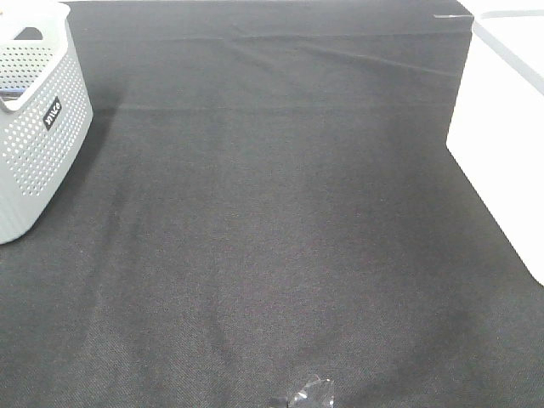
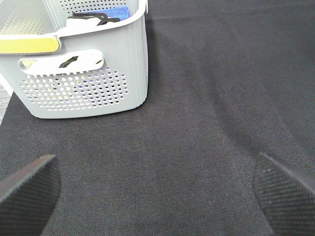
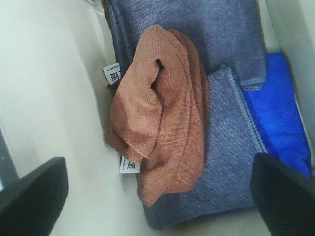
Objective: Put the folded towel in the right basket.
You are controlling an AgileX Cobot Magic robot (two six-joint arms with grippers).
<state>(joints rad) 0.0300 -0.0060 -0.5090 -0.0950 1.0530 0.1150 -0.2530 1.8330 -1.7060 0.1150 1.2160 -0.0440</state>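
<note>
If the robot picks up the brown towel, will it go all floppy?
Probably floppy: the brown towel lies crumpled and droops over the grey towels. It looks like thin cloth, so it is likely light. Its fuzzy surface should grip rather than slip, and it probably won't roll.

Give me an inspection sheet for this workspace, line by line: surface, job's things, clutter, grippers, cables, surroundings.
Surface: black cloth, lightly creased.
Job's things: brown towel lies bunched rather than neatly folded on grey-blue towels inside the white basket; bright blue towel beside them.
Clutter: grey perforated basket at the left, holding dark and blue items; small clear scrap at the near edge.
Grippers: left gripper jaws open over bare cloth; right gripper jaws open above the towels, holding nothing.
Cables: nothing seen.
Surroundings: nothing seen.
</note>
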